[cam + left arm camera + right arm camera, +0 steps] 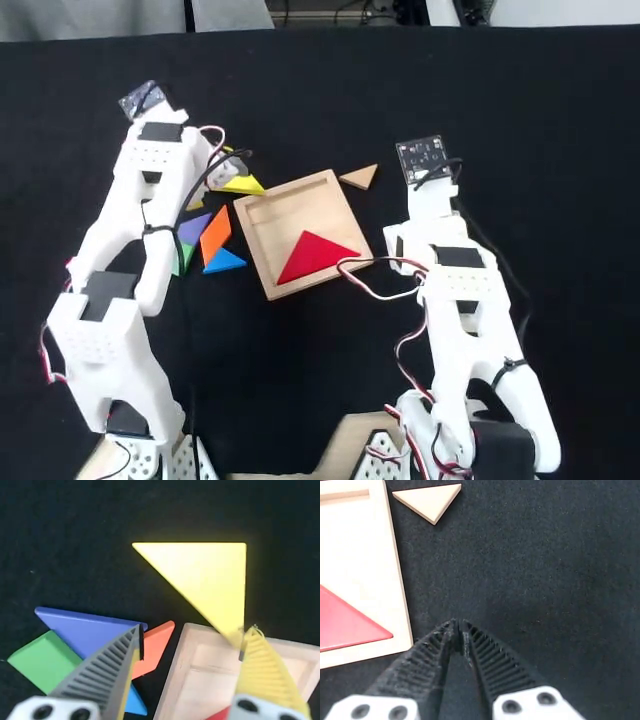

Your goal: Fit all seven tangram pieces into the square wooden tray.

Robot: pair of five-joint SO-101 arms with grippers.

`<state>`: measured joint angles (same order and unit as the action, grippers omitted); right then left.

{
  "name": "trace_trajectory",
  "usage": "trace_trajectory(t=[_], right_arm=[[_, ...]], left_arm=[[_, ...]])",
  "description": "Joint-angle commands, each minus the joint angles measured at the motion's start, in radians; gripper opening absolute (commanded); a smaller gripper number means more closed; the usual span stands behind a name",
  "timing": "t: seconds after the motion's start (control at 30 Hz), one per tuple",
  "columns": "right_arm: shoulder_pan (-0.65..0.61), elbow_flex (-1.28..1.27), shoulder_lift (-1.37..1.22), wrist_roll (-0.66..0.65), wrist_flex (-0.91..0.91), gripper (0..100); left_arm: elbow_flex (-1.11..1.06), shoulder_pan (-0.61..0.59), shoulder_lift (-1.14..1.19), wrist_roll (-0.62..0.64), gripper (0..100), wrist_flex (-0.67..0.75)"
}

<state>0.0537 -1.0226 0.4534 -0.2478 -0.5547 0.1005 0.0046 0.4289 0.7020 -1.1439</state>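
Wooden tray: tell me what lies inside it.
A red triangle lies inside the tray; the rest of its floor is bare wood. A cable covers a bit of one corner's rim.

This looks like a robot lab or a test room. Two white robot arms, the left arm (120,250) and the right arm (465,300), stand on a worktop (560,120) with black cloth over it. Loose red and white wires (375,295) hang from them. Their feet sit by a wooden board (345,442). Dark cables (340,12) lie at the back edge. A square wooden tray (290,212) with a puzzle lies between the arms
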Motion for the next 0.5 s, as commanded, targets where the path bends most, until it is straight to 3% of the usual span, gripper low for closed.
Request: trace_trajectory(t=[0.0,0.23,0.47], right_arm=[[-0.014,0.004,0.030,0.002,0.015,1.1],[-0.014,0.004,0.030,0.002,0.015,1.1],[-0.014,0.004,0.030,0.002,0.015,1.1]], left_arm=[[0.018,0.005,0.008,0.021,31,0.018],[0.010,0.005,0.066,0.023,31,0.157],[0.054,0.028,0.141,0.023,31,0.187]])
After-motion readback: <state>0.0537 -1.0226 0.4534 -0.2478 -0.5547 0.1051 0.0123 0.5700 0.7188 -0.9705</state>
